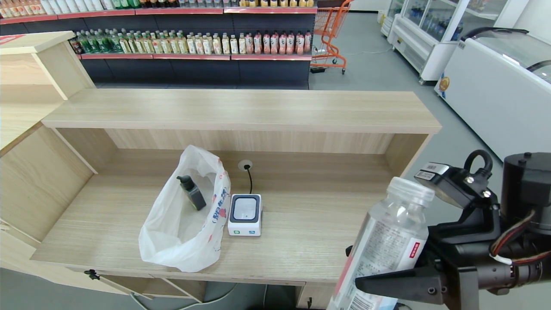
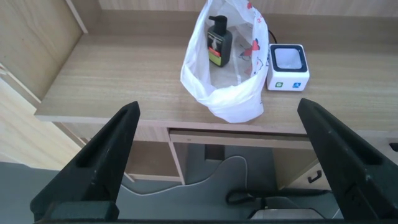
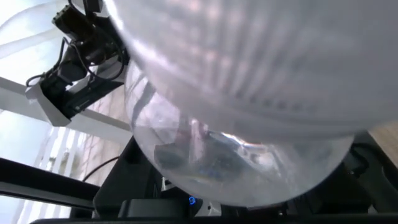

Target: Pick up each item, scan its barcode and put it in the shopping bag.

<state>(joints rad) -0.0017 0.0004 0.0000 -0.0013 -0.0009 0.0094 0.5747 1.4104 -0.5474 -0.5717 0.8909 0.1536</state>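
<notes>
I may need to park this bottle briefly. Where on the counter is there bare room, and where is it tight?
Bare wood lies right of the scanner up to the counter side wall, and left of the shopping bag. Tight in the middle: bag and scanner sit close side by side, the scanner's cable behind.

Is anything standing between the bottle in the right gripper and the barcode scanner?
Nothing visible does. Bare counter lies between the clear bottle in the right gripper and the scanner; the shopping bag sits on the scanner's left.
</notes>
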